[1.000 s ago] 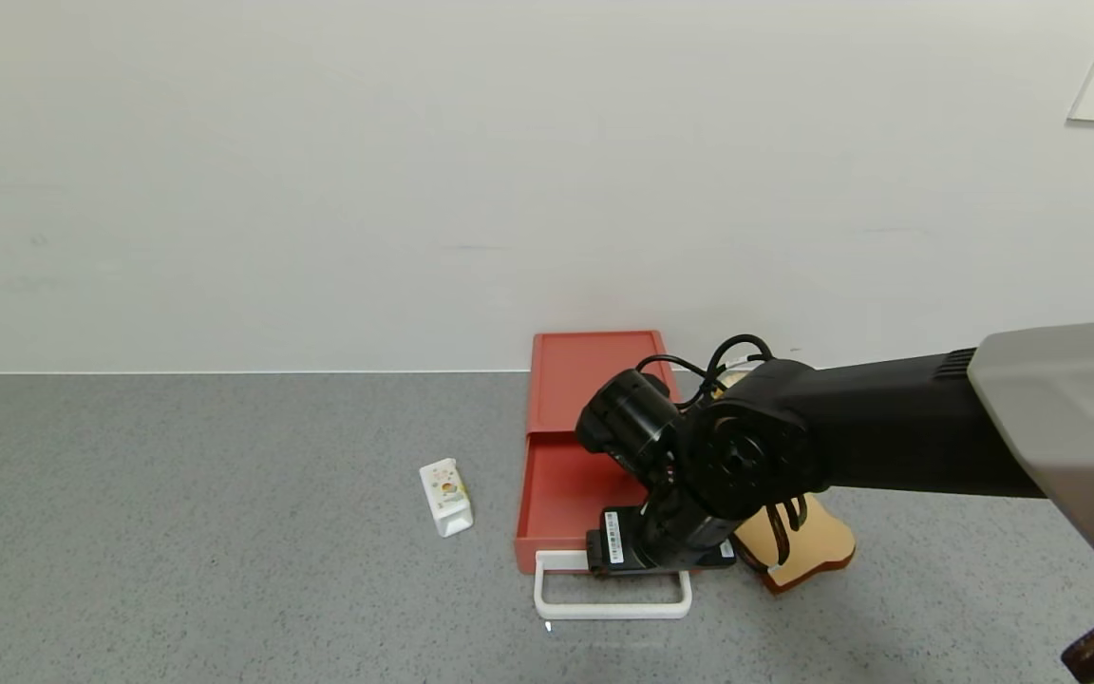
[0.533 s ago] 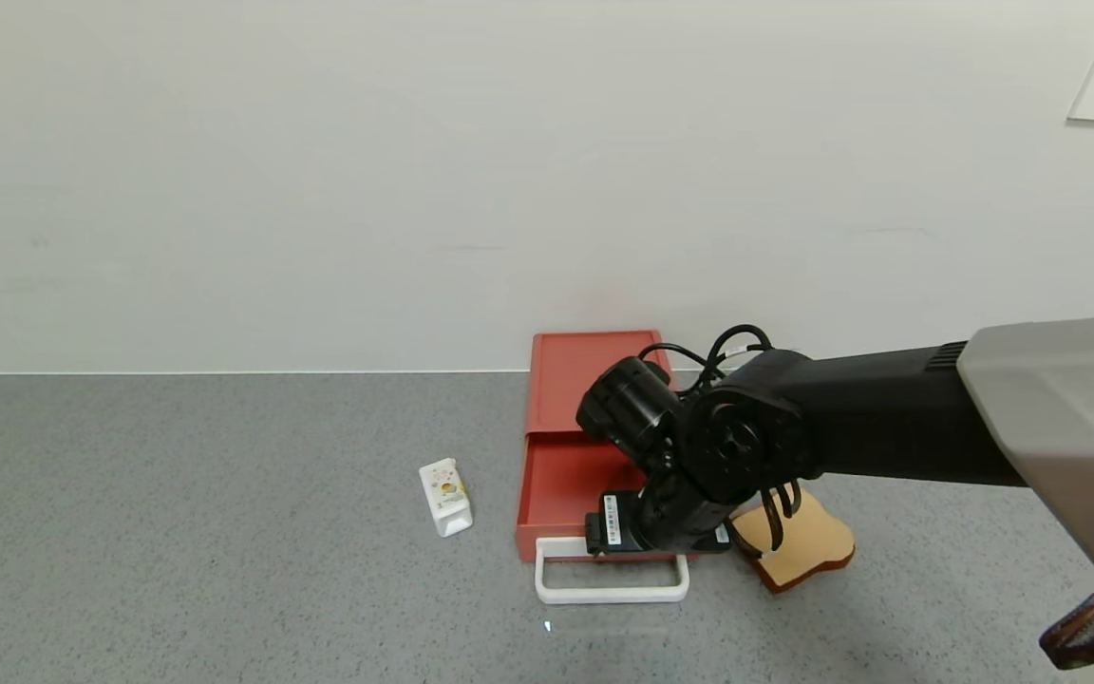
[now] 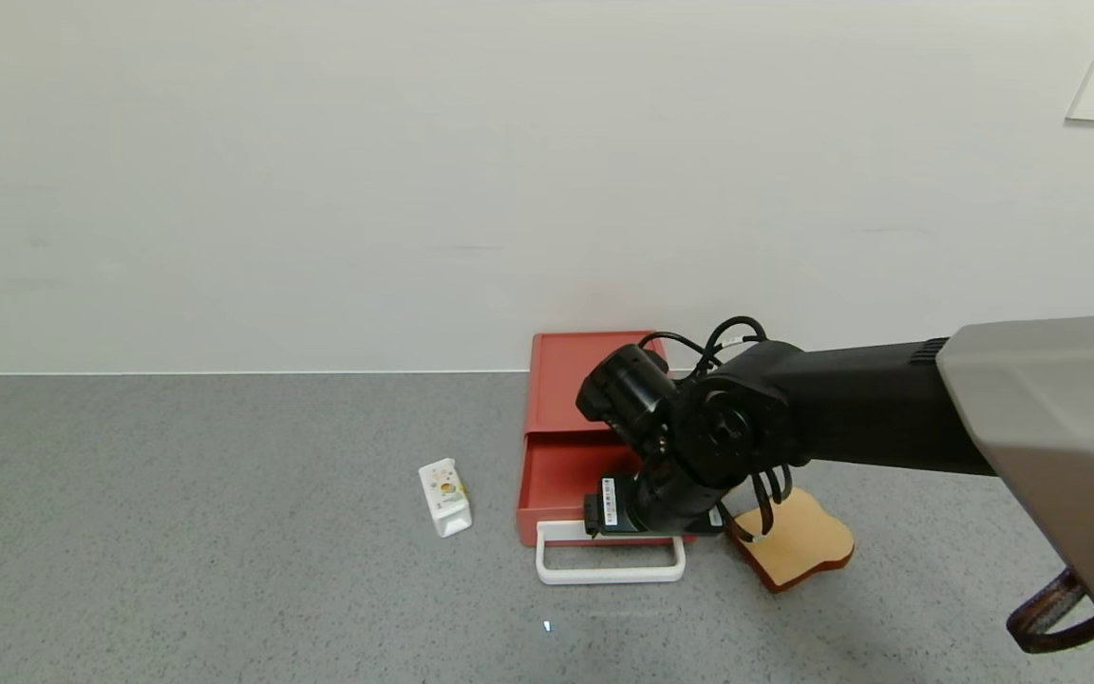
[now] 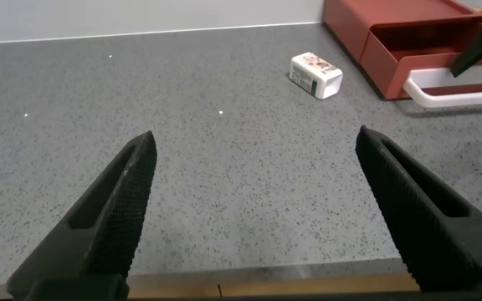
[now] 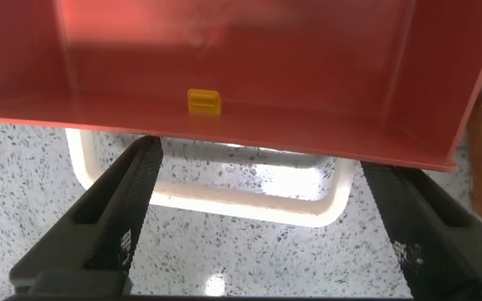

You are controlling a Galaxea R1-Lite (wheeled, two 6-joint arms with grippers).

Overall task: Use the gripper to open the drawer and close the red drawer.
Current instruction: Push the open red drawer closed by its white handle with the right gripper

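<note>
Two tools | right tool (image 5: 253, 217) jaws apart over drawer (image 3: 566, 456) handle (image 5: 249, 201) | left tool (image 4: 258, 217) jaws apart, parked

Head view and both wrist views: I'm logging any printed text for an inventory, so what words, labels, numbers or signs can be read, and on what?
None can be read.
Right gripper: white sticker with dark print, too small to read.
Small white carton: coloured print on its face, illegible; in the left wrist view too.
Red drawer: yellow tab inside, no text.
</note>
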